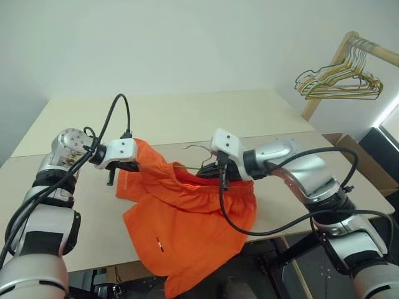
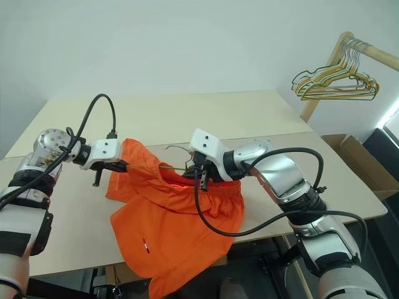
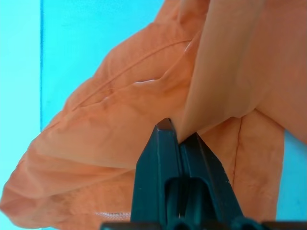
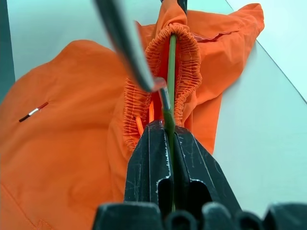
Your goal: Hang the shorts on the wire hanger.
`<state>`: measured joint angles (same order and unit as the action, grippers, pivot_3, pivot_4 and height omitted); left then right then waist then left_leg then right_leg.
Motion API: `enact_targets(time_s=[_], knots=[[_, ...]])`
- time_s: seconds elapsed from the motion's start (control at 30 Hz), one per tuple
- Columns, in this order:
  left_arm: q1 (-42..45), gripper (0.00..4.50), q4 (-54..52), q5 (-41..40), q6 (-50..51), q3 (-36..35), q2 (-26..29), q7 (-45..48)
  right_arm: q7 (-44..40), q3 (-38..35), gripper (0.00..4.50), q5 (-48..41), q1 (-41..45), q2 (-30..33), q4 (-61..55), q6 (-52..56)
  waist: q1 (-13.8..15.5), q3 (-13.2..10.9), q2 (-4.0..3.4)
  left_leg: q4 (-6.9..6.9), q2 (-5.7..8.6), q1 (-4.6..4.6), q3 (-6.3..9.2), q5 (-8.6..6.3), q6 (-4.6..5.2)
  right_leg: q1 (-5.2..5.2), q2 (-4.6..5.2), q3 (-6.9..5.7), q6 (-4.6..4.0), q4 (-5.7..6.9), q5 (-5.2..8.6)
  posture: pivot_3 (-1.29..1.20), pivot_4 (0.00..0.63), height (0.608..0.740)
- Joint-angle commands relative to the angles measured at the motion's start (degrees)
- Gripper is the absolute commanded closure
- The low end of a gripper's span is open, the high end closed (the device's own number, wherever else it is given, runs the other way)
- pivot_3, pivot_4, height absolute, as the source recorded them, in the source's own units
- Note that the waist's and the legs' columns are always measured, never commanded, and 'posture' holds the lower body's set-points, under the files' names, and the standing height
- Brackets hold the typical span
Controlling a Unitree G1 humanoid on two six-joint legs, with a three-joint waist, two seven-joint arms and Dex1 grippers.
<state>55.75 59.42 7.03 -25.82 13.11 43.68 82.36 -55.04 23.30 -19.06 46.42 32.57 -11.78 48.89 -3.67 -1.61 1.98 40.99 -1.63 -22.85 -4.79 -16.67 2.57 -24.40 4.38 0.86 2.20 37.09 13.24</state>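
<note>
Orange shorts [image 1: 187,218] half-threaded on the wire hanger [image 4: 171,72], both claws clamped.
The left claw [image 3: 178,136] pinches a fold of fabric; the right claw [image 4: 168,127] grips the hanger's wire, which runs inside the gathered waistband. The shorts drape over the surface [image 1: 187,118] edge.

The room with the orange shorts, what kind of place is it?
Probably a plain test room for clothes hanging: a bare table, a wooden rack of wire hangers, and a cardboard box.

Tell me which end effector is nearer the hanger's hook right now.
Right. The right end effector is shut on the wire hanger beside its hook; the left end effector pinches the shorts farther away.
</note>
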Motion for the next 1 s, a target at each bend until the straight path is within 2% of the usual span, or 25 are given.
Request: enact_targets(time_s=[0.03,0.47,0.67,1.0], knots=[[2.6,4.47,0.2,-1.1,0.6,-2.3,2.2,0.3,-0.9,-0.9,4.50,1.6,-0.5,1.5,-0.4,-2.9,0.1,0.0,0.00,0.00,0.00,0.00,0.02,0.00,0.00,0.00,0.00,0.00,0.00,0.00,0.00,-0.01,0.000,0.740],[-0.4,4.47,-2.2,-1.8,2.0,-4.1,6.0,1.3,-3.0,-1.3,4.50,2.7,-3.0,4.0,-0.7,-3.3,1.0,0.0,0.00,-0.01,-0.02,0.01,0.00,0.00,0.00,-0.01,-0.01,0.00,0.00,0.00,0.00,0.00,0.000,0.740],[-2.0,4.47,-2.3,-1.2,1.7,-4.5,8.1,1.1,-4.5,-2.6,4.50,2.0,-4.7,7.1,-2.1,-2.8,1.5,0.0,0.00,0.01,-0.04,-0.02,-0.08,0.00,0.00,0.00,0.01,-0.04,0.00,-0.01,0.00,-0.01,0.000,0.740],[-5.5,4.47,-6.1,-3.5,2.7,-5.2,7.0,1.2,-6.6,-3.1,4.50,1.6,-4.5,8.9,-2.8,-3.4,1.5,0.0,0.00,0.01,-0.05,0.00,-0.08,0.01,-0.01,0.01,0.02,-0.05,0.00,0.00,0.00,-0.01,0.000,0.740]])
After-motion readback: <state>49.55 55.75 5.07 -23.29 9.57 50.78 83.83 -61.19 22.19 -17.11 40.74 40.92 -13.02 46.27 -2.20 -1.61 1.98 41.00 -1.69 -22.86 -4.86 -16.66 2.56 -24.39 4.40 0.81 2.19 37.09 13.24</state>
